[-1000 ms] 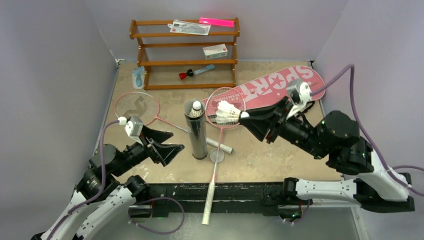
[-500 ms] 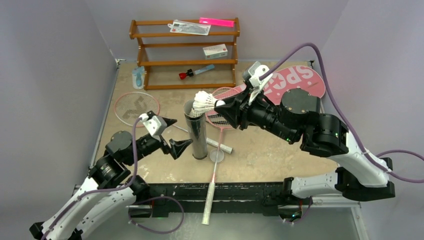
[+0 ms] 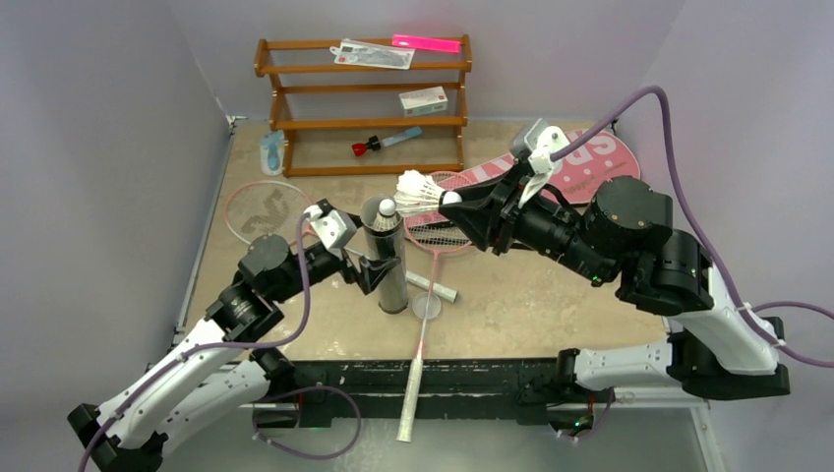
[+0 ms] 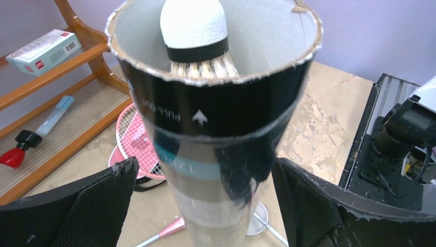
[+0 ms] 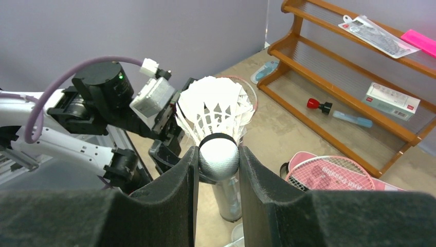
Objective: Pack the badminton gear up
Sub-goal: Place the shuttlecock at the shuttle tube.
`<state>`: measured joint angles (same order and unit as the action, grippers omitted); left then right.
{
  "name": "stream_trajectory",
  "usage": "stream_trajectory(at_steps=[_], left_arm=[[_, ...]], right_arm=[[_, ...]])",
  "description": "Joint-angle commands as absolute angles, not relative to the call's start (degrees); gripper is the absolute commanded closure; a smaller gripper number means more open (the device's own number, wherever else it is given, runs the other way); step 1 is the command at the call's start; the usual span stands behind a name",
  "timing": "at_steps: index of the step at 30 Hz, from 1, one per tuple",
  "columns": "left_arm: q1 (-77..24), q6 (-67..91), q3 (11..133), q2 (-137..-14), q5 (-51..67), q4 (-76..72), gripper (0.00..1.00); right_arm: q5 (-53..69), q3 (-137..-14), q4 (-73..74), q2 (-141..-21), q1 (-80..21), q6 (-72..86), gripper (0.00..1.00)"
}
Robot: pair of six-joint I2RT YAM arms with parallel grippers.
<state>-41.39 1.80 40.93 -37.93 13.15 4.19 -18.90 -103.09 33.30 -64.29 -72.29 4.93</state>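
Right gripper clamped on shuttlecock near tube mouth, left gripper spread astride tube

Tan table, wooden 3-tier rack at its far edge.
On table: blue-white packet just L of rack; pink bag far R; black tube upright at ctr, clear disc near its base; L racket; ctr racket, handle past near edge. Rack: top, clear pouch + pink strip; mid, white box; bottom, red-capped tool.
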Motion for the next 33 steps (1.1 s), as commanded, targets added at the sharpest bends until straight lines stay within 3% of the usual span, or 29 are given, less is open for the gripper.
stream_trajectory(at_steps=[1,11,19,21,23,33], left_arm=[[-41.7,0.7,41.4,-40.7,15.9,-3.2,0.00],[-41.7,0.3,41.6,-44.3,15.0,-6.5,0.07],[-41.6,-3.2,42.5,-44.4,19.3,-4.8,0.37],[-41.6,-3.7,42.8,-44.4,20.2,-3.9,0.40],[-41.6,-5.0,43.1,-44.4,22.2,-3.0,0.51],[-41.7,-8.9,44.8,-44.8,25.1,1.5,0.53]], right_arm=[[-19.6,-104.4,30.7,-63.7,-72.5,2.9,0.77],[-19.8,-110.7,37.0,-69.5,-72.5,2.3,0.78],[-19.8,-114.7,40.9,-74.1,-72.5,2.5,0.77],[-19.8,-114.6,41.2,-74.2,-72.5,2.9,0.77],[-19.8,-115.0,41.8,-74.4,-72.5,3.2,0.77],[-16.9,-117.2,46.7,-75.6,-72.5,5.3,0.78]])
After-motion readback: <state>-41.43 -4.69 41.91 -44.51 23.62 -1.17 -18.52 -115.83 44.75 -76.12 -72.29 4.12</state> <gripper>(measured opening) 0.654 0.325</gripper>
